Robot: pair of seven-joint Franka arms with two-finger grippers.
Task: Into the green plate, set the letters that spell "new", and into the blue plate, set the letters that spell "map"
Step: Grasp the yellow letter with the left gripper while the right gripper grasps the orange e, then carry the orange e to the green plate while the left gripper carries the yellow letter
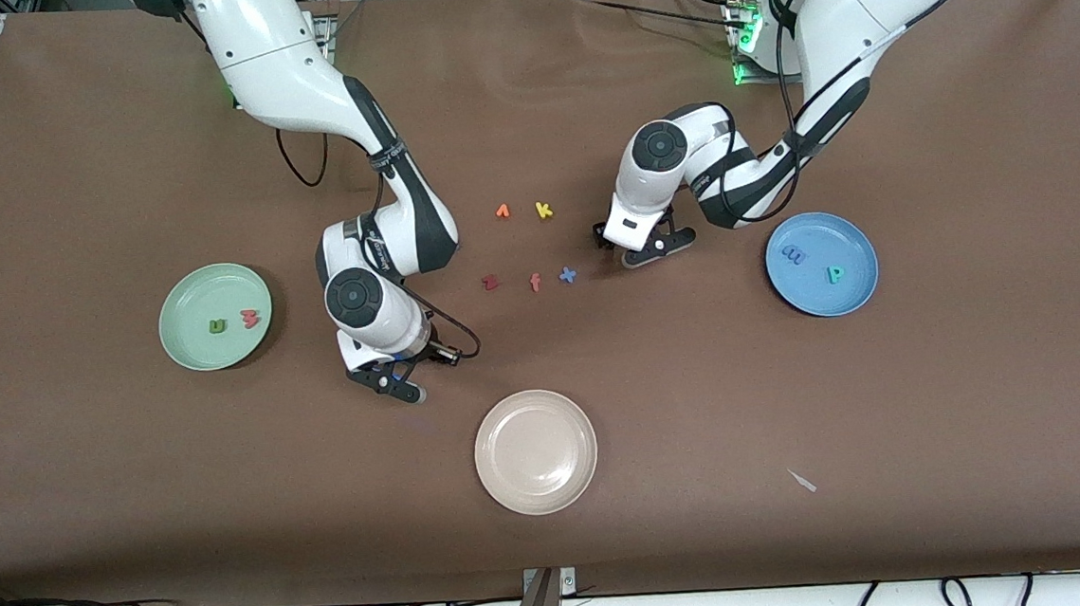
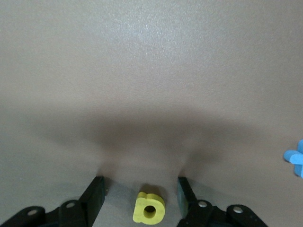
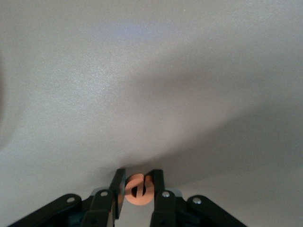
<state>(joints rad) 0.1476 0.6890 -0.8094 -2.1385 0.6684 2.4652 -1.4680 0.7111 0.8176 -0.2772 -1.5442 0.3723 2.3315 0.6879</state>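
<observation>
The yellow a (image 2: 149, 208) lies flat on the table between the fingers of my open left gripper (image 2: 139, 187), with a gap on each side. In the front view that gripper (image 1: 622, 248) is low over the table beside the blue x (image 1: 567, 274), and its hand hides the a. My right gripper (image 3: 138, 177) is shut on the orange e (image 3: 138, 191); it sits low at the table (image 1: 408, 390) between the green plate (image 1: 184, 352) and the cream plate. The green plate holds the olive n (image 1: 217, 326) and the red w (image 1: 249, 318). The blue plate (image 1: 811, 298) holds the light blue m (image 1: 793, 252) and the teal p (image 1: 835, 274).
A cream-white plate (image 1: 539, 493) lies nearest the front camera. In the middle lie the dark red z (image 1: 490, 283), the salmon f (image 1: 535, 282), the yellow k (image 1: 544, 209) and a small orange letter (image 1: 502, 211). A scrap of paper (image 1: 802, 480) lies toward the left arm's end.
</observation>
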